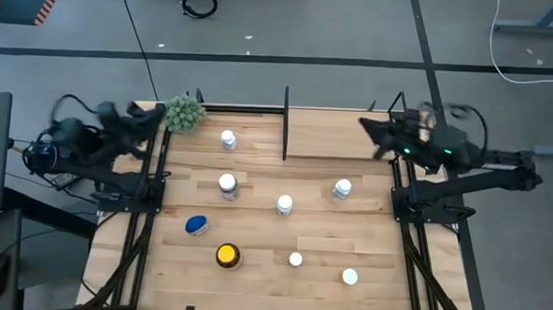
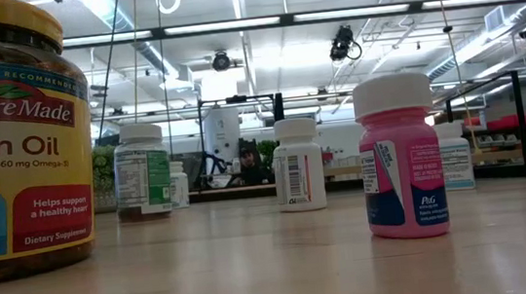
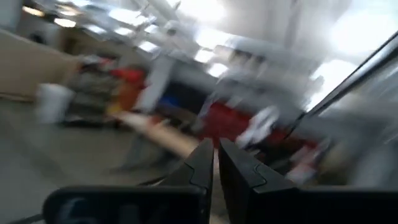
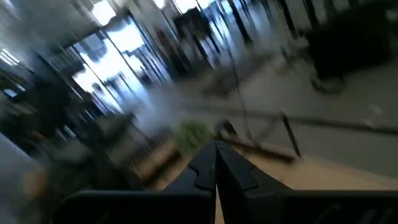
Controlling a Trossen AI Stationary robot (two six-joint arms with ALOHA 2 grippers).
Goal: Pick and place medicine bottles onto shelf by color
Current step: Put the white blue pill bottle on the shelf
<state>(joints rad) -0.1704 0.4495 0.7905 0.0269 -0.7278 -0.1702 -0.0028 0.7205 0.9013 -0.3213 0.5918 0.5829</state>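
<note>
The left gripper is pressed together and holds nothing. The right gripper is too. The bottles stand on the table between them, and the shelf is beside the right one.

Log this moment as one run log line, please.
left end effector: shut, empty, left back corner | right end effector: shut, empty, right back corner | medicine bottles: all on table | shelf: bare
</note>
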